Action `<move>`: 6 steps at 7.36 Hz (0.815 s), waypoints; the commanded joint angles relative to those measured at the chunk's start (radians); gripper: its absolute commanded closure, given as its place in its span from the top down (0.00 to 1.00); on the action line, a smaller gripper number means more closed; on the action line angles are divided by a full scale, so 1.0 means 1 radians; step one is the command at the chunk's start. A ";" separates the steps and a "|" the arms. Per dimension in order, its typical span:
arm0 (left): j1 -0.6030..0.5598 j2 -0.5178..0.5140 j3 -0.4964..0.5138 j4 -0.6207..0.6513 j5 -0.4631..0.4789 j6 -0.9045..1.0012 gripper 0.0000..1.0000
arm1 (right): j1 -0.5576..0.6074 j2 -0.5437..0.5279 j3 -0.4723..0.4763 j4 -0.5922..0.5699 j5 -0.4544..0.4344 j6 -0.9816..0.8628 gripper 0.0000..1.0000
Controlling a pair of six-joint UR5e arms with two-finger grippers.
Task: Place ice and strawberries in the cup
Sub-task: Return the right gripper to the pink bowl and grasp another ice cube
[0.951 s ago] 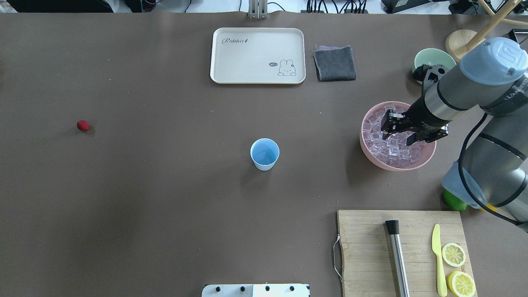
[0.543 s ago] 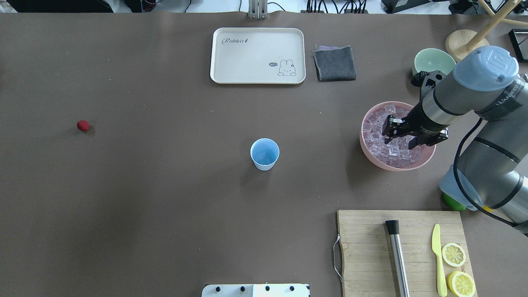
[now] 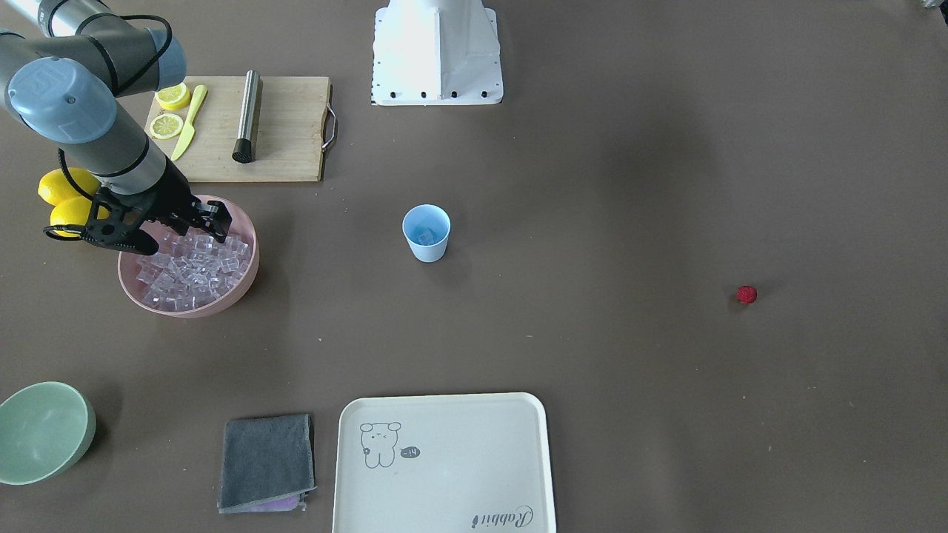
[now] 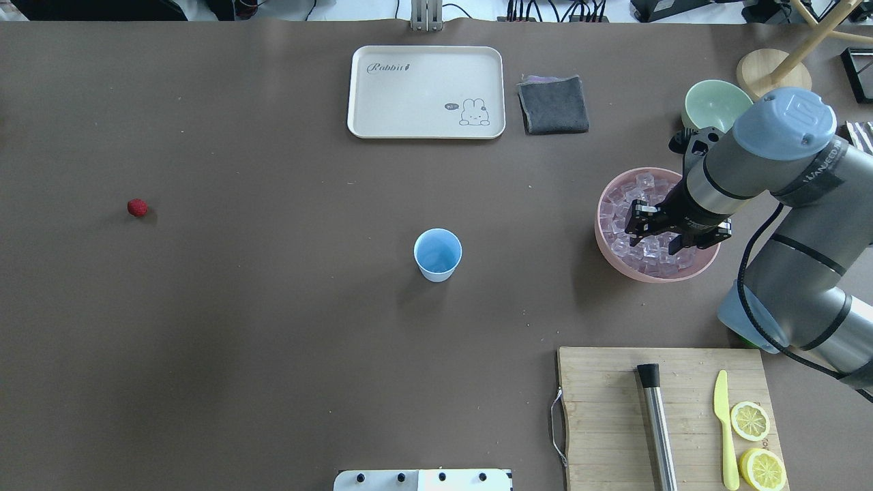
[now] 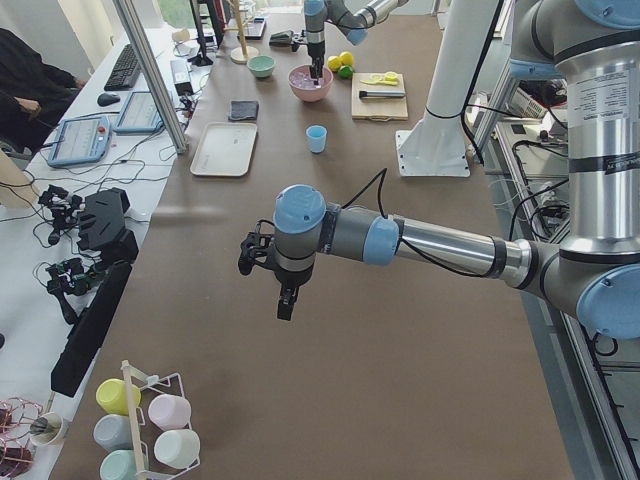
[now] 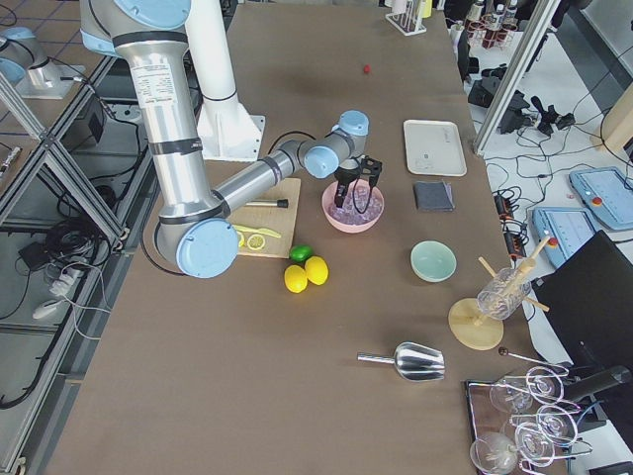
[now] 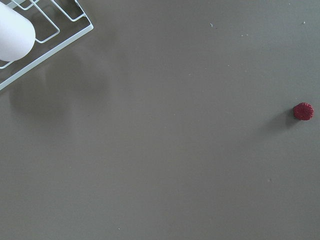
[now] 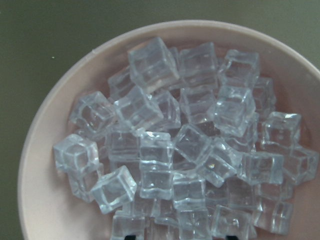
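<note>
The light blue cup (image 4: 437,254) stands upright mid-table; in the front view (image 3: 426,233) a pale cube-like shape shows at its bottom. The ice (image 4: 641,187) fills a pink bowl (image 4: 607,254), seen close in the right wrist view (image 8: 175,145). My right gripper (image 4: 656,232) hangs open just over the ice, its fingertips wide apart, holding nothing. The red strawberry (image 4: 138,208) lies alone far left, also in the left wrist view (image 7: 303,111). My left gripper (image 5: 285,300) shows only in the left side view, above bare table, holding nothing; I cannot tell whether it is open or closed.
A cream tray (image 4: 426,92), a grey cloth (image 4: 552,103) and a pale green bowl (image 4: 716,102) lie at the back. A cutting board (image 4: 600,416) with a muddler, knife and lemon halves is front right. A wire cup rack (image 7: 45,30) is near the left arm.
My right gripper has shifted slightly toward the robot's side over the pink bowl and sits closer to the ice. Cup and strawberry have not moved.
</note>
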 commanded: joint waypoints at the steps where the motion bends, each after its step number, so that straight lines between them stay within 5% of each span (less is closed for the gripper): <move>1: 0.000 0.000 0.000 0.000 0.000 0.000 0.97 | -0.008 -0.003 -0.003 0.000 -0.003 -0.001 0.64; 6: -0.003 0.000 -0.001 0.000 0.000 0.000 0.97 | -0.018 -0.001 -0.020 0.000 -0.021 -0.012 0.55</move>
